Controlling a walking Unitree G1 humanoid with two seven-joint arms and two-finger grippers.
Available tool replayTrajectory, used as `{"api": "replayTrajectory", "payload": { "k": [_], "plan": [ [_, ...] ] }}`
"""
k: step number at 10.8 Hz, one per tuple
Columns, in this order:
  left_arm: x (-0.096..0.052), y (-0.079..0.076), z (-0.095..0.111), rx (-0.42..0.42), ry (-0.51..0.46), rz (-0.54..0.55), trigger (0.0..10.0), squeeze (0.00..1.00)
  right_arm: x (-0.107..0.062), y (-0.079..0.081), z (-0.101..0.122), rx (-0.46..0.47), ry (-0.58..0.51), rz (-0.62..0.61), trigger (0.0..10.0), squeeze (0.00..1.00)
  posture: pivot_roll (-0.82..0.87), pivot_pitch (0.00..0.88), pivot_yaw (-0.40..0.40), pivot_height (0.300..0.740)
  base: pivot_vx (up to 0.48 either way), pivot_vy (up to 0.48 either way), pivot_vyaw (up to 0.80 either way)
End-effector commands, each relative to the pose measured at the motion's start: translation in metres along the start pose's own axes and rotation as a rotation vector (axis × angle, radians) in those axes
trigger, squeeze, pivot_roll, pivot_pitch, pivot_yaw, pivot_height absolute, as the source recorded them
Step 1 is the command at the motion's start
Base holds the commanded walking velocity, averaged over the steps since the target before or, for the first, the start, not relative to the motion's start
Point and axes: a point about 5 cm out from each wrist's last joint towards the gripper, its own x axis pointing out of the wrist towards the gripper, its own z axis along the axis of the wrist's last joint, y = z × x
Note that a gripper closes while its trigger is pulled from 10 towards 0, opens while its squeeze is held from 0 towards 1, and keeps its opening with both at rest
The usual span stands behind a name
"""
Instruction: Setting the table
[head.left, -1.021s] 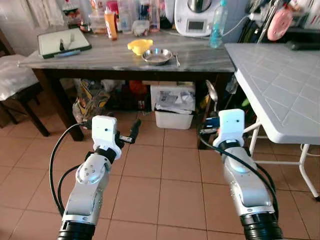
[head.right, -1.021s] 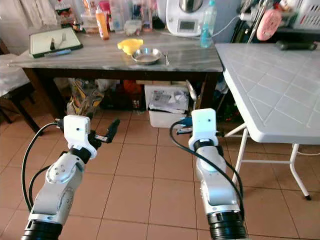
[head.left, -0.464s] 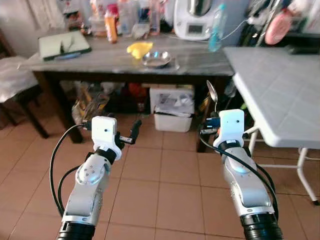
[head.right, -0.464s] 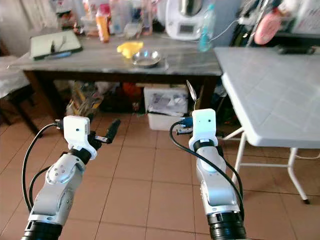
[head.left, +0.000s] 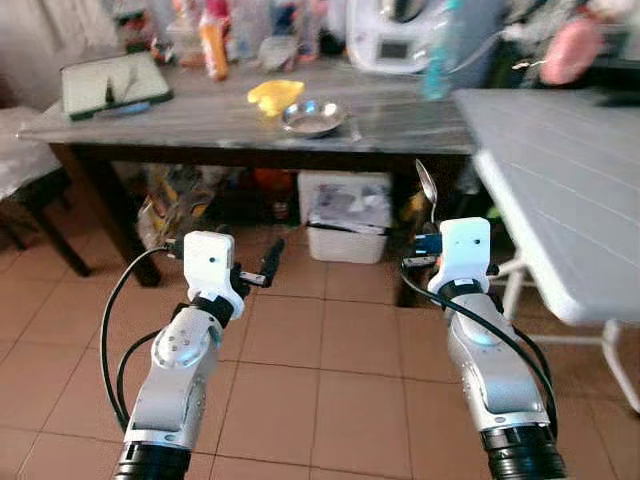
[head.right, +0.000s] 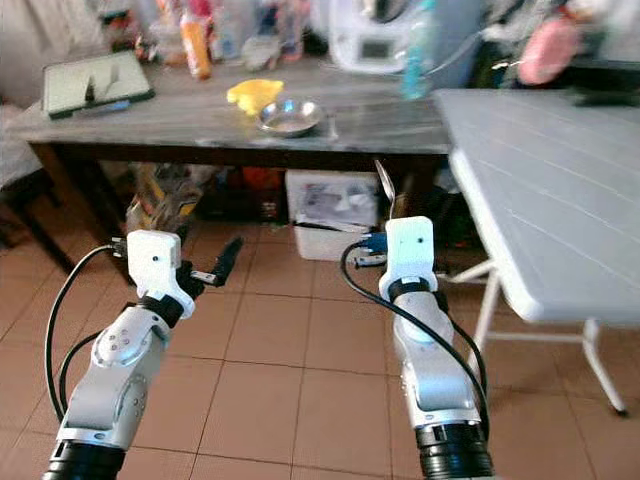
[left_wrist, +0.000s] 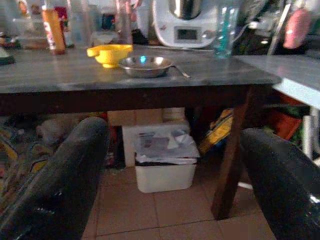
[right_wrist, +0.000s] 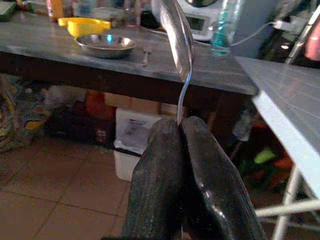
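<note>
On the dark grey marble worktop (head.left: 240, 115) ahead of me sits one shallow round steel bowl (head.left: 313, 113); I cannot make out anything inside it. Just beside it lies one yellow plastic dish (head.left: 276, 93), and on the bowl's other side one thin metal utensil (right_wrist: 145, 56) rests flat on the stone. Under that worktop stands one white plastic bin (left_wrist: 164, 170) stuffed with crumpled paper.

My right claw (right_wrist: 181, 131) is pinched tight on the handle of one long silver metal spoon (right_wrist: 178, 45), which stands upright above it with the bowl end uppermost, over the tiled floor and short of both worktops. My left claw (head.left: 268, 260) hangs empty with its two black fingers (left_wrist: 60, 195) spread wide, pointing toward the marble worktop.

The white ribbed folding worktop (head.left: 560, 170) on my right is cut off at the frame edge. The bottles, the white appliance (head.left: 395, 35) and the green-framed board (head.left: 112, 84) at the back are blurred, so I cannot count or read them.
</note>
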Motion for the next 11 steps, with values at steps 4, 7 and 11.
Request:
{"api": "replayTrajectory", "payload": {
  "k": [4, 7, 11],
  "plan": [
    [0.0012, -0.0032, 0.0039, 0.002, -0.013, -0.020, 10.0, 0.00, 0.0008, -0.0072, 0.0076, -0.008, -0.032, -0.029, 10.0, 0.00, 0.05, 0.006, 0.024, 0.740, 0.480, 0.000, 0.00],
    [0.0013, -0.0029, 0.0037, 0.005, -0.012, -0.020, 10.0, 0.00, 0.0029, -0.0074, 0.0086, -0.008, -0.036, -0.027, 10.0, 0.00, 0.06, 0.001, 0.024, 0.740, 0.480, 0.000, 0.00],
    [0.0022, -0.0035, 0.0040, 0.010, -0.009, -0.027, 10.0, 0.00, 0.0056, -0.0103, 0.0103, -0.009, -0.043, -0.037, 10.0, 0.00, 0.06, 0.000, 0.027, 0.740, 0.480, 0.000, 0.00]
  ]
}}
